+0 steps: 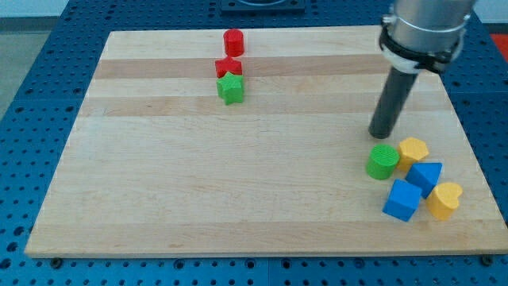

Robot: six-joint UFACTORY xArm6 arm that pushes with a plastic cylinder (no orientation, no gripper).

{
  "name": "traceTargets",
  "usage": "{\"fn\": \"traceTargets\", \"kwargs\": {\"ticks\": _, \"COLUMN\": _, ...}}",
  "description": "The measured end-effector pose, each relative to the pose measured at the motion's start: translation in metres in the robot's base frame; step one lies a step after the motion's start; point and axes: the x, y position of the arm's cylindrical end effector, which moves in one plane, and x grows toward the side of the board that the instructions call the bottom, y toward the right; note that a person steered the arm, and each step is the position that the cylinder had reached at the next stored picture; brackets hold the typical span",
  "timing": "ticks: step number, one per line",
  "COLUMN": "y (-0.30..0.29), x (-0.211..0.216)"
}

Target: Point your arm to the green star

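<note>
The green star (pixel 231 88) lies on the wooden board (pixel 198 183) at the view's upper middle, touching a red star (pixel 228 67) just above it. My tip (pixel 381 134) stands far to the right of the green star, just behind a green cylinder (pixel 382 162). The rod rises from the tip to the arm's grey body at the view's top right.
A red cylinder (pixel 233 42) sits above the red star. At the lower right a cluster holds a yellow hexagon (pixel 413 150), a blue triangular block (pixel 426 176), a blue cube (pixel 402 199) and a yellow heart (pixel 444 200). The board's right edge is close by.
</note>
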Motion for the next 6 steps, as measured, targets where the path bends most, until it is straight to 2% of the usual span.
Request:
{"fn": "traceTargets", "kwargs": {"ticks": 4, "y": -0.196, "x": -0.001}}
{"fn": "traceTargets", "kwargs": {"ticks": 5, "y": -0.234, "x": -0.012}}
{"fn": "traceTargets", "kwargs": {"ticks": 6, "y": -0.258, "x": -0.041}}
